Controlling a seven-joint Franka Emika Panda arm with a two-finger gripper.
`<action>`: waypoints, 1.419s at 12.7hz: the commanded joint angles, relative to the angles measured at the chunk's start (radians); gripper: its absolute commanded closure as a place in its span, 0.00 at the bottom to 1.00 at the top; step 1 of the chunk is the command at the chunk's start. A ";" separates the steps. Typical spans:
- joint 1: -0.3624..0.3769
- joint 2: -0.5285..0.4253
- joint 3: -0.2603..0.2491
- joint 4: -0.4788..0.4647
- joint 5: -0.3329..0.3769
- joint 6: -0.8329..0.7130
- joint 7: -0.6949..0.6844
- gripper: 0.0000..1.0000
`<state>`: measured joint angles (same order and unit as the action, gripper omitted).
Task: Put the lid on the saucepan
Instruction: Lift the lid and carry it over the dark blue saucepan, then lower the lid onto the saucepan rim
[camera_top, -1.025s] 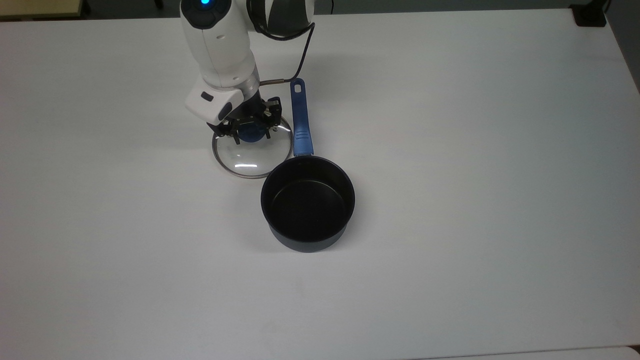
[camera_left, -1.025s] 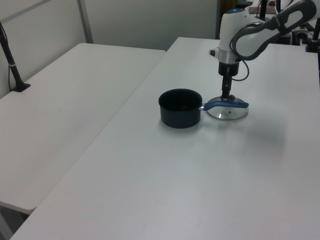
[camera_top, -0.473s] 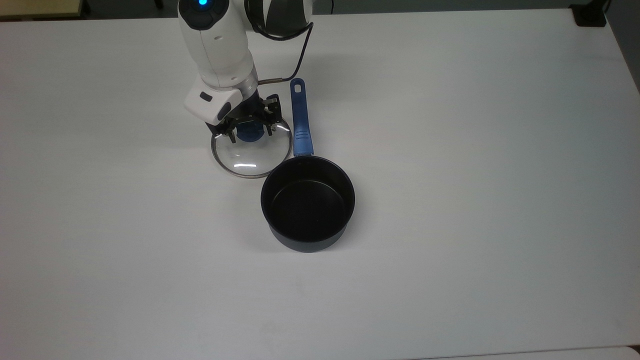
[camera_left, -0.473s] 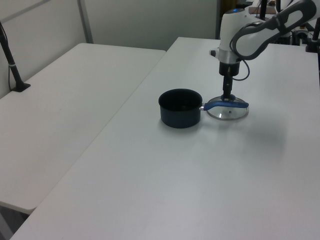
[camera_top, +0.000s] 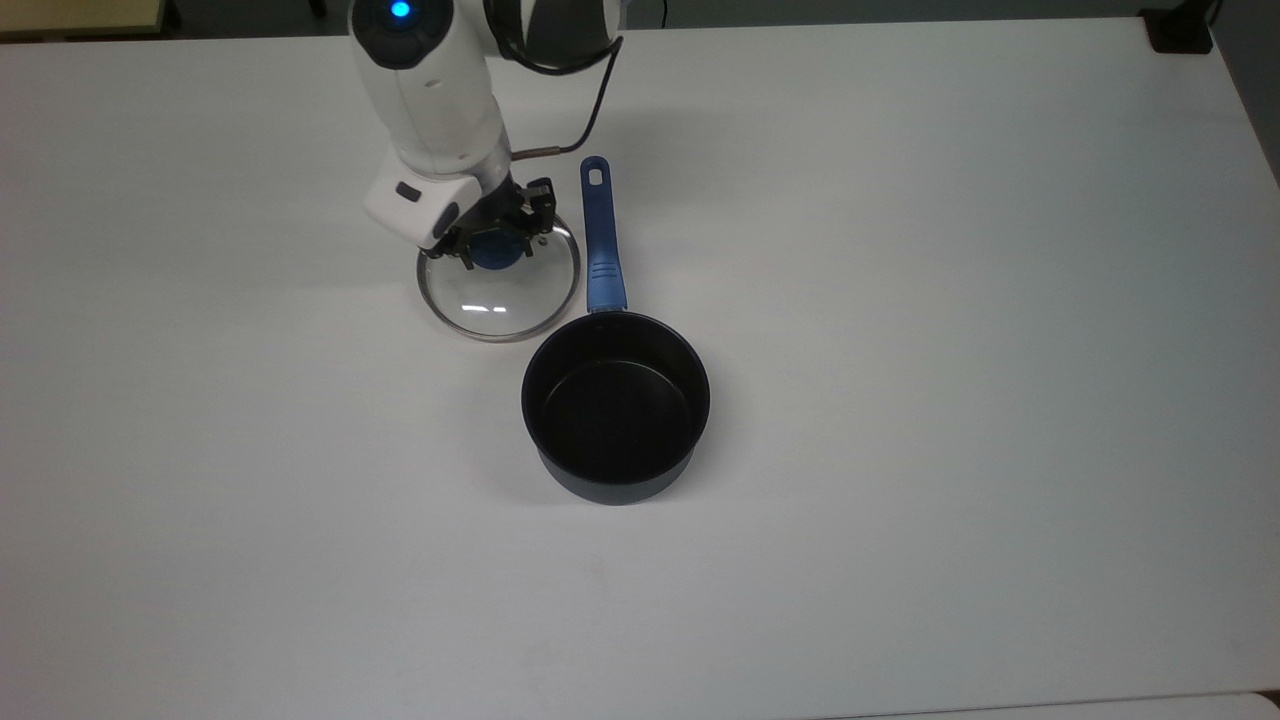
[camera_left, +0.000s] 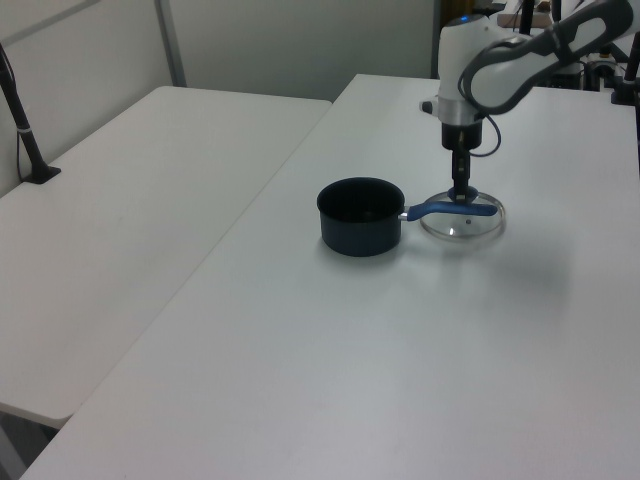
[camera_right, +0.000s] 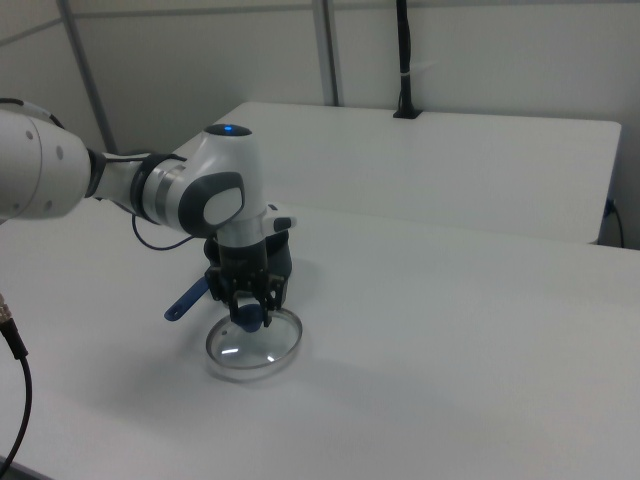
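One step looks under way: the gripper (camera_top: 497, 240) has its fingers closed around the blue knob of the lid (camera_top: 499, 283), and the glass disc appears just raised off the desk (camera_top: 900, 300), near the far edge in the top view. Beside it, the saucepan (camera_top: 615, 405) stands open and empty, handle pointing toward that far edge. Carrying the lid across and setting it on the rim remains.

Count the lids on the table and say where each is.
1. The glass lid lies beside the saucepan handle, on the top view's left, with the hand at its blue knob.
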<state>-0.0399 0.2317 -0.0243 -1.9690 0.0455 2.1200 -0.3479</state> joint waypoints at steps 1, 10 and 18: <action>-0.040 0.032 -0.002 0.198 -0.013 -0.116 -0.004 0.49; 0.149 0.210 0.006 0.578 -0.010 -0.078 0.280 0.48; 0.184 0.270 0.009 0.578 -0.006 -0.032 0.333 0.48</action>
<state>0.1335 0.4921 -0.0095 -1.4149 0.0434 2.0773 -0.0453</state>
